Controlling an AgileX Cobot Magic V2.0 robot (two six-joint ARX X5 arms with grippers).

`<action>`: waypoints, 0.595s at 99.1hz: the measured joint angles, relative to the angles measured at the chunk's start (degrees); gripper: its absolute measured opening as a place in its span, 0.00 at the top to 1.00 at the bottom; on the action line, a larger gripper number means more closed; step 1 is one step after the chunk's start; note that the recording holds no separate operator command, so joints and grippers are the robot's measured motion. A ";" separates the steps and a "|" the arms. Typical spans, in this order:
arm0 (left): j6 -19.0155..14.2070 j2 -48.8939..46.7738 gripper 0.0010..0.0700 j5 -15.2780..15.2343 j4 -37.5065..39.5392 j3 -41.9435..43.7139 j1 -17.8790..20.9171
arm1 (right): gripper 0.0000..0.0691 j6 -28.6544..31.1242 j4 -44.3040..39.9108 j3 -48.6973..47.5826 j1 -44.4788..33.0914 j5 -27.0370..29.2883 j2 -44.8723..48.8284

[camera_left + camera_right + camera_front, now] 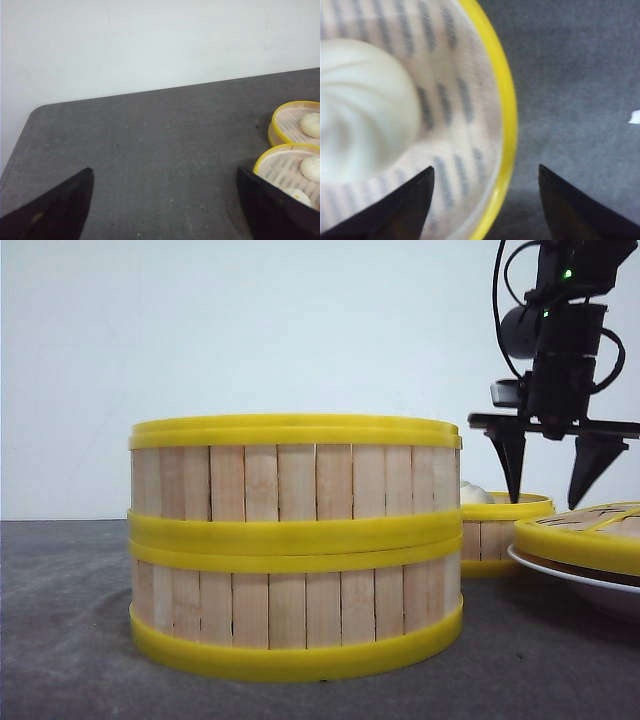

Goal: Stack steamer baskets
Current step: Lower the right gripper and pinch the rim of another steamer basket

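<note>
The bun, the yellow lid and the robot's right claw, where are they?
bun (362,107), right wrist view, on its white top.
yellow lid (580,540), front view, on its front rim.
right gripper (553,465), front view, in the gap between its fingertips.

No text, label, brand, number or sign can be read in any of the three views.
</note>
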 joint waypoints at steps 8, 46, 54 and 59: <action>0.00 0.00 0.23 0.00 0.04 0.00 0.00 | 0.46 0.00 0.02 0.00 0.02 0.09 0.63; 0.02 0.00 0.23 -0.02 0.46 -0.68 0.00 | 0.81 2.01 1.70 0.00 0.26 0.39 1.11; 0.15 0.00 0.23 -0.02 0.46 -0.85 0.00 | 0.83 2.64 2.05 0.00 0.52 0.68 1.16; 0.17 0.00 0.23 -0.02 0.46 -0.87 0.00 | 0.88 2.86 2.10 0.00 0.72 0.98 1.18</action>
